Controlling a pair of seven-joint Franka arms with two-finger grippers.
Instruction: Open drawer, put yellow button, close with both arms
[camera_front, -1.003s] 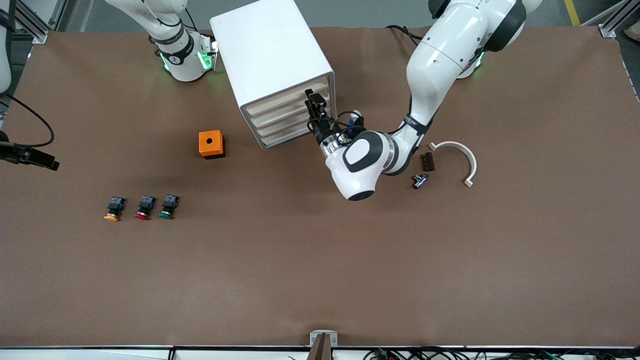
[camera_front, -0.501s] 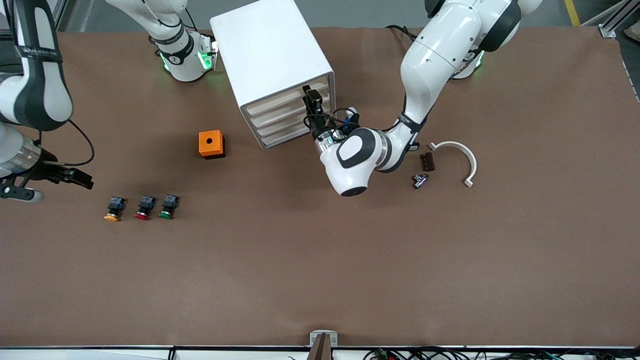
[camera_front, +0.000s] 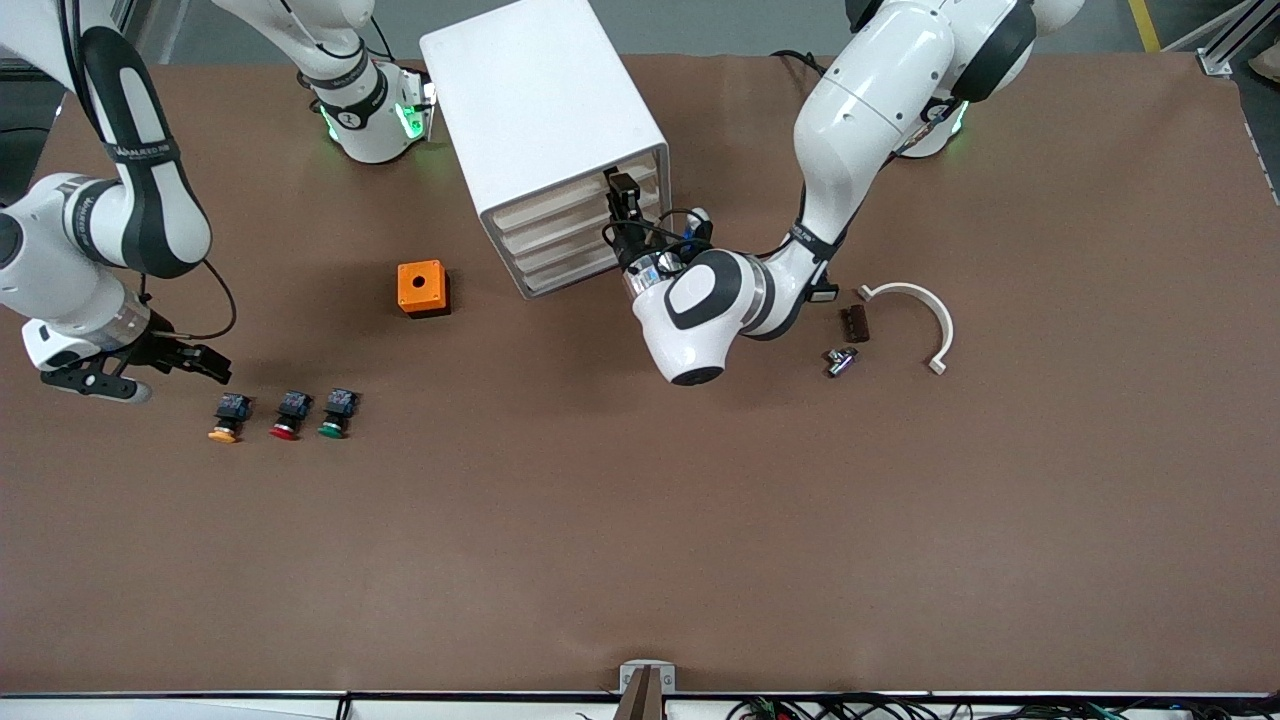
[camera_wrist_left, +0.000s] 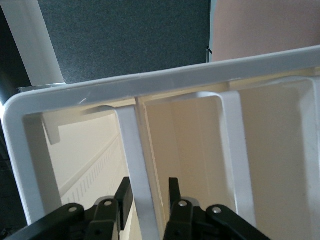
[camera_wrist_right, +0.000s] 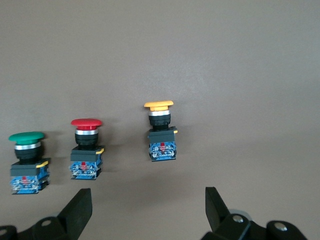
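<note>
The white cabinet (camera_front: 540, 110) stands toward the robots' bases, its cream drawer fronts facing the left arm's end. The drawer (camera_front: 560, 203) on top is shut. My left gripper (camera_front: 622, 190) is at that front. In the left wrist view its fingers (camera_wrist_left: 124, 192) straddle a white upright strip (camera_wrist_left: 131, 150) of the drawer front, open, with thin gaps either side. The yellow button (camera_front: 225, 417) lies on the table at the right arm's end, first in a row of three. My right gripper (camera_front: 212, 370) hovers just beside it, open wide and holding nothing; the right wrist view shows the yellow button (camera_wrist_right: 160, 135) ahead of the right gripper (camera_wrist_right: 147, 207).
A red button (camera_front: 288, 414) and a green button (camera_front: 336, 412) lie beside the yellow one. An orange box (camera_front: 422, 288) with a hole sits between them and the cabinet. Near the left arm lie a white curved piece (camera_front: 925, 310), a brown part (camera_front: 854, 323) and a small metal part (camera_front: 839, 361).
The right arm has swung in from the table's end, bringing its open gripper beside the yellow button. The left gripper has shifted slightly up the cabinet front and its fingers have narrowed.
</note>
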